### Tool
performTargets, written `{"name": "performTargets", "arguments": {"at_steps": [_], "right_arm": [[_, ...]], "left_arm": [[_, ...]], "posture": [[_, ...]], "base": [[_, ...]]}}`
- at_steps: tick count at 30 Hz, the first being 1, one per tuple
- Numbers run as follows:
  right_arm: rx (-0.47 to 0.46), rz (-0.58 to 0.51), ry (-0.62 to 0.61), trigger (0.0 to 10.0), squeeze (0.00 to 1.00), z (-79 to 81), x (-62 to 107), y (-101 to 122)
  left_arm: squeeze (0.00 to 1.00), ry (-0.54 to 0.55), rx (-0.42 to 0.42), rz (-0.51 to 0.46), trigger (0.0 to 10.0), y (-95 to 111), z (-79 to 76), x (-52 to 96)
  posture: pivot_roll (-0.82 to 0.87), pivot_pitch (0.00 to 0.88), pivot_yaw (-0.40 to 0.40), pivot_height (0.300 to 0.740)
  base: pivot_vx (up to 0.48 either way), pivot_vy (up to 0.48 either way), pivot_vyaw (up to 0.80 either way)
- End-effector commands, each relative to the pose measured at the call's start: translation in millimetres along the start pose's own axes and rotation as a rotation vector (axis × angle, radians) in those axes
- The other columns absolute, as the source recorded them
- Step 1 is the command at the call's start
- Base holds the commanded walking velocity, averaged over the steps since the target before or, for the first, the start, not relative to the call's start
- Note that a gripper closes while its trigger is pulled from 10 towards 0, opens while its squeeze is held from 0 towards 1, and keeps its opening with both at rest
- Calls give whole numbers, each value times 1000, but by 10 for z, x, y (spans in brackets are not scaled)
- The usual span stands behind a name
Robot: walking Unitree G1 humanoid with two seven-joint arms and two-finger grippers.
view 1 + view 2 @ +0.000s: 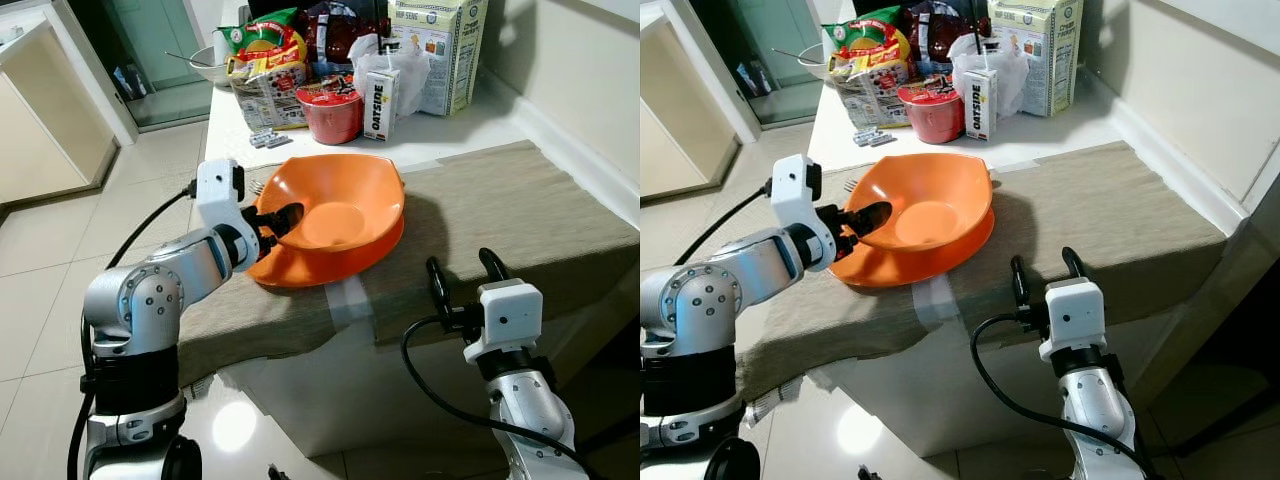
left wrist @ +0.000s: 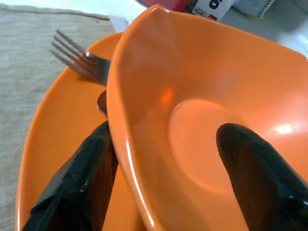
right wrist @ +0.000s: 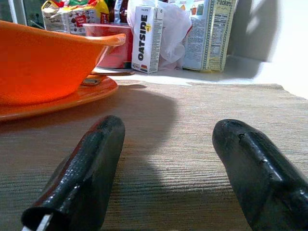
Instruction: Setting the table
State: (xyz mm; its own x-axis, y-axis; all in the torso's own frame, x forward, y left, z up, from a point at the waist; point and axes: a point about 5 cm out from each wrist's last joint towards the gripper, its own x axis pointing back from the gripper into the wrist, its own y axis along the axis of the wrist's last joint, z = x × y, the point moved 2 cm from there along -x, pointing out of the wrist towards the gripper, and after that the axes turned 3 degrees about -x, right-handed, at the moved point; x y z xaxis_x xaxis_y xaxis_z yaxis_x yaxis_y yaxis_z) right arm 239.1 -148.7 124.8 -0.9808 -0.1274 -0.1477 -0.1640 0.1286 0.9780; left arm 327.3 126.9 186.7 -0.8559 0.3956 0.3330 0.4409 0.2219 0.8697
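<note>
Beige table runner (image 1: 520,200) is covering the counter, orange bowl (image 1: 345,205) sitting on an orange plate (image 1: 300,265). Left gripper (image 1: 283,222) is straddling the bowl's rim, fork (image 2: 82,62) lying behind. Right gripper (image 1: 466,270) is hovering spread apart at the runner's near edge.

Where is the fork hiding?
The fork lies on the orange plate, tucked under the far-left rim of the orange bowl, its tines poking out toward the cloth.

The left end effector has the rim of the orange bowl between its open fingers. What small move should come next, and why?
Probably close the fingers on the orange bowl's rim. The left end effector straddles its rim, one finger inside and one outside, and the bowl sits tilted on the orange plate, where a fork also rests.
</note>
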Motion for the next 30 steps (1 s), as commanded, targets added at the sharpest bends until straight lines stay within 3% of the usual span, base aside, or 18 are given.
{"name": "performTargets", "arguments": {"at_steps": [1, 18, 25, 30], "right_arm": [[6, 2, 6, 10000, 0, 23, 14, 0], [8, 12, 3, 10000, 0, 31, 33, -13], [10, 16, 0, 10000, 0, 27, 33, -23], [11, 16, -2, 10000, 0, 28, 27, -24]], "left_arm": [[0, -9, -26, -3, 0, 43, -6, 10], [0, -60, 28, 58, 0, -37, -53, -13], [0, -30, 11, 1, 0, 64, 10, -5], [0, -22, 7, -105, 0, 311, 52, 25]], "posture": [[-196, 14, 190, 740], [-196, 28, 194, 740], [-195, 29, 194, 740], [-189, 32, 192, 740]], "base": [[0, 0, 0], [0, 0, 0], [0, 0, 0], [0, 0, 0]]}}
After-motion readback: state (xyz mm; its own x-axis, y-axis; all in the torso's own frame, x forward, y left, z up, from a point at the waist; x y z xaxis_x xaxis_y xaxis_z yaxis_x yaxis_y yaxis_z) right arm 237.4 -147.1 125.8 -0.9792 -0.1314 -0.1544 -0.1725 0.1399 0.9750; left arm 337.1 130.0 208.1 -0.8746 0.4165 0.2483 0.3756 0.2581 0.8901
